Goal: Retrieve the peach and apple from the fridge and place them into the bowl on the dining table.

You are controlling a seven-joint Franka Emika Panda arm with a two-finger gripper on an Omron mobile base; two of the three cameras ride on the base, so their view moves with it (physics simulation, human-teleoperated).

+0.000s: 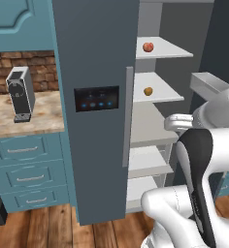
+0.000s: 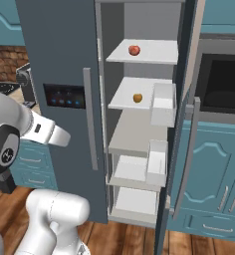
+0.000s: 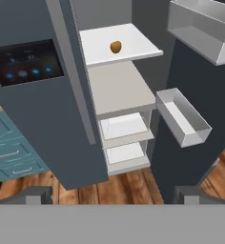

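The dark grey fridge [image 1: 92, 48] [image 2: 55, 50] [image 3: 28, 109] has its left door shut and its right door swung open, baring white shelves. A red apple [image 1: 148, 47] [image 2: 134, 50] lies on the top shelf. One shelf below it rests an orange-yellow peach [image 1: 148, 91] [image 2: 137, 98] [image 3: 115, 46]. My gripper [image 3: 112, 195] is open and holds nothing. It hangs in front of the open compartment, well short of the shelves and no lower than the peach. The bowl and the dining table are out of view.
Grey door bins [image 2: 162, 104] [image 3: 183, 116] jut from the open right door, close to my arm. A coffee machine [image 1: 20, 94] stands on the marbled counter [image 1: 43, 121] left of the fridge. A dark built-in oven [image 2: 221, 89] sits in teal cabinets on the right.
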